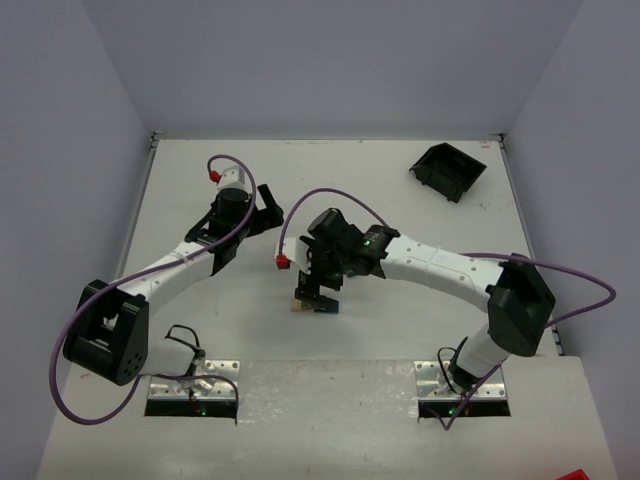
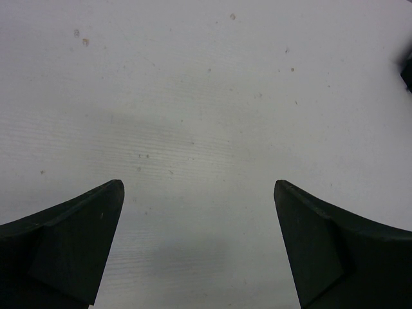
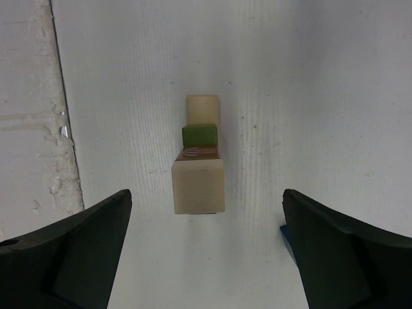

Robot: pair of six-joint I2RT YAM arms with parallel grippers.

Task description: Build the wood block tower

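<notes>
At left, my left gripper (image 2: 198,185) hangs over bare table (image 2: 206,77) with its jaws spread wide and nothing between them, well apart from the work. Centre, near the front edge, the wood block tower (image 3: 201,154) stands between the parted jaws of my right gripper (image 3: 206,193), which touches none of it and holds nothing. From above, the pieces read as a short stack: a pale tan block (image 3: 198,187) nearest the camera, a reddish-brown sliver (image 3: 198,153) showing behind it, then an olive green block (image 3: 199,135) and a second pale tan piece (image 3: 203,108) farthest off. Which layer rests on which I cannot tell for certain. At right, a dark blue block (image 3: 285,233) lies on the table just beside my right finger, apart from the stack, so I judge the tower mostly built, with that piece left to add. The black bin (image 1: 448,170) sits at the far right.
</notes>
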